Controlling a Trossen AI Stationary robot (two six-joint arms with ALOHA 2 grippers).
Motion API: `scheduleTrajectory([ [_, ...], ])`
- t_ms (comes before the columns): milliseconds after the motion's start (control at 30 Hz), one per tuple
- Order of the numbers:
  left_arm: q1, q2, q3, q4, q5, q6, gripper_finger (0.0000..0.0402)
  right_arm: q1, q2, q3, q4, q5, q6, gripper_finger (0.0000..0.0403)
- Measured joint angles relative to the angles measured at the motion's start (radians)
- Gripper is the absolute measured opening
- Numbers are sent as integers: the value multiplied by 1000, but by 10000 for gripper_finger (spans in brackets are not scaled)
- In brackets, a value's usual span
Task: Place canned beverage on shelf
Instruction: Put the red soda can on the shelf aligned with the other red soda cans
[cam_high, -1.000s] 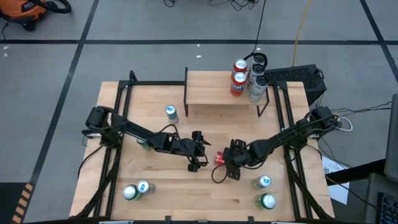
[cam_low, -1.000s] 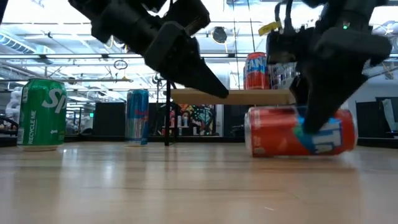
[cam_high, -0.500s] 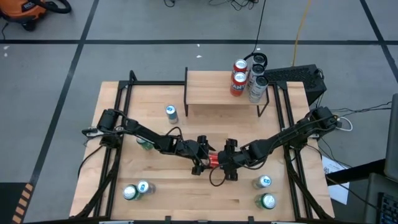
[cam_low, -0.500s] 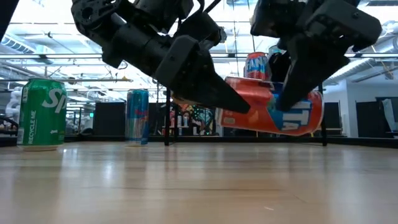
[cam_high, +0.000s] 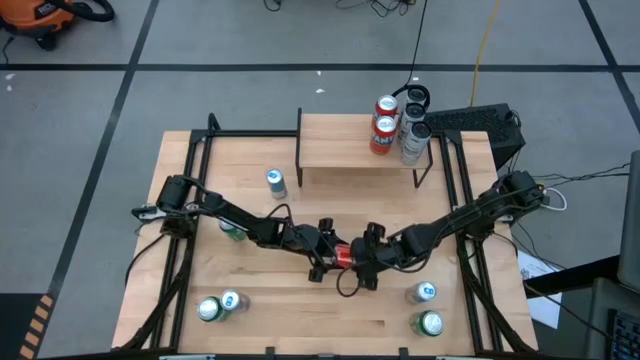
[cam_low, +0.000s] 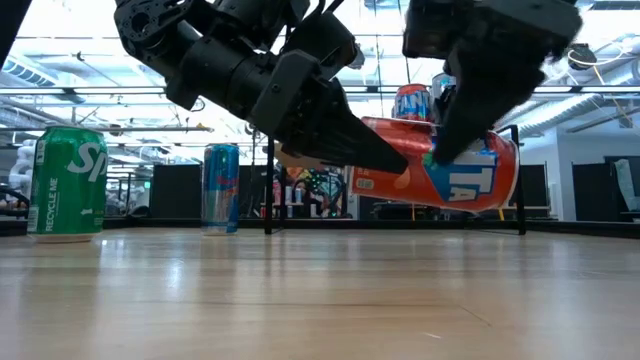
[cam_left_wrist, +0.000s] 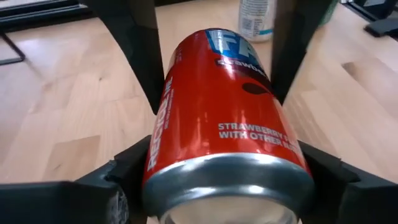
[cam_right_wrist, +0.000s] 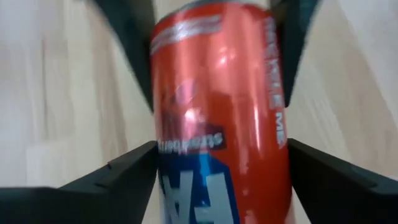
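Observation:
A red canned beverage hangs above the table's middle between my two grippers, its long axis running left to right. My left gripper is shut on its left end. My right gripper stands open around the right half, one finger on either side; whether these fingers touch the can, I cannot tell. In the low view the can is clear of the tabletop and slightly tilted. The shelf stands at the far edge, with several cans upright on its right end. My left gripper pinches the can's side wall near its silver-rimmed end between its two fingers. The fingers come from the table's left, slanting down, and lie along the can. The can is lifted clear of the table, lying nearly level with a slight tilt.
A blue can stands at mid-left, and a green one under my left arm. Two cans stand at the near left and two at the near right. The shelf's left part is bare wood.
My right gripper has lifted the red can off the table, where it lay on its side, and carried it slightly left. My left gripper has gone toward the table's right edge and down to the can's left end and has shut on it.

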Motion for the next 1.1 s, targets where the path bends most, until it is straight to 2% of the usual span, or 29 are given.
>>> scheduleTrajectory([
  [133, 1, -1, 1, 21, -53, -3, 278, -3, -45, 0, -29, 18, 84, 333],
  [233, 0, -3, 4, 55, -76, -25, 278, 24, -112, 0, -81, 91, 110, 331],
  [433, 5, 5, -8, 87, -161, -56, 278, 148, -246, -49, -117, 401, 195, 329],
  [533, 3, -2, -52, 262, -203, -57, 278, 225, -296, -128, -59, 537, 261, 329],
  [633, 2, -1, -142, 504, -203, -57, 278, 298, -339, -232, 87, 695, 291, 329],
  [767, 2, -2, -239, 812, -204, -39, 278, 317, -355, -347, 328, 761, 215, 329],
  [833, 2, -4, -265, 901, -203, -17, 278, 312, -358, -388, 512, 761, 114, 329],
  [1000, -8, -1, -280, 948, -151, 51, 279, 287, -356, -476, 998, 700, -214, 329],
  [1100, -22, -4, -275, 991, -124, 95, 279, 266, -357, -508, 1214, 654, -348, 329],
])
